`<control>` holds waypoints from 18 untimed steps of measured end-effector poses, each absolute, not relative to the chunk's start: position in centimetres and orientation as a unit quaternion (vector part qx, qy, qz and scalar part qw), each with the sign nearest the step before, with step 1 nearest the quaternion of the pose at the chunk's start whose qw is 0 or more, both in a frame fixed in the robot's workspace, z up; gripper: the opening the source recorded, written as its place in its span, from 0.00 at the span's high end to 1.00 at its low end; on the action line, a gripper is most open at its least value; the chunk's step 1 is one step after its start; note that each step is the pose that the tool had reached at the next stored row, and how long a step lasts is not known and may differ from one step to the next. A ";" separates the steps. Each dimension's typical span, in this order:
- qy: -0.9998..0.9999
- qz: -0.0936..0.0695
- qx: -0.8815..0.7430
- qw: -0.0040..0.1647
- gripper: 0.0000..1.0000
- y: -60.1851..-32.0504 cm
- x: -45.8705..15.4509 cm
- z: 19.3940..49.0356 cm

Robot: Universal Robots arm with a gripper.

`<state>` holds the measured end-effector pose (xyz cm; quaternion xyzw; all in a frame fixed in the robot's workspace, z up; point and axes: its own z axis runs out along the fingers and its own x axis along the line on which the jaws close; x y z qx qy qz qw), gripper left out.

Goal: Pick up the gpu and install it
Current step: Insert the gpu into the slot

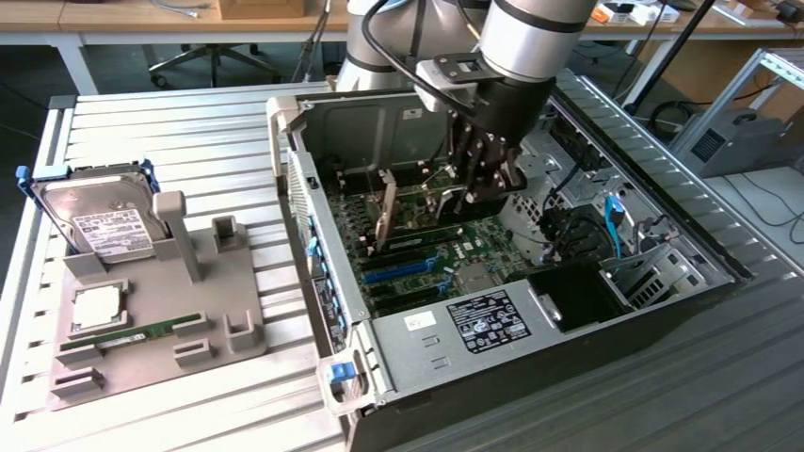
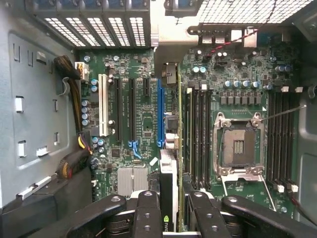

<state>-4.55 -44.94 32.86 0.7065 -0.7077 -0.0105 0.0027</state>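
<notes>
- Far on the exterior view's left, a silver hard drive with a white label [image 1: 98, 221] leans on a grey stand [image 1: 164, 311].
- Next, a big open metal computer case [image 1: 364, 118] lies on its side.
- Inside it, the black gripper [image 1: 484, 191] has its fingers [image 2: 148, 213] clamped on the thin black gpu card [image 2: 167, 173]. The card stands on edge over the green board [image 2: 138, 119], near the long blue slot [image 2: 159, 114].

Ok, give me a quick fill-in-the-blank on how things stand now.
The tool is shut on the ____.
The tool is inside the open computer ____.
The hard drive stands on the exterior view's ____ side.
The CPU socket in the wrist view is ____.
Missing: gpu, case, left, empty.
</notes>
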 end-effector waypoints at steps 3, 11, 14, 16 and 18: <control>-0.708 -0.010 0.706 0.002 0.73 -45.0 -4.7 32.4; -0.708 -0.010 0.707 0.002 0.73 -45.0 -4.9 30.7; -0.708 -0.010 0.707 0.002 0.73 -45.0 -5.0 30.2; -0.708 -0.010 0.707 0.002 0.73 -45.0 -5.0 29.9; -0.708 -0.010 0.707 0.002 0.73 -45.0 -5.0 29.8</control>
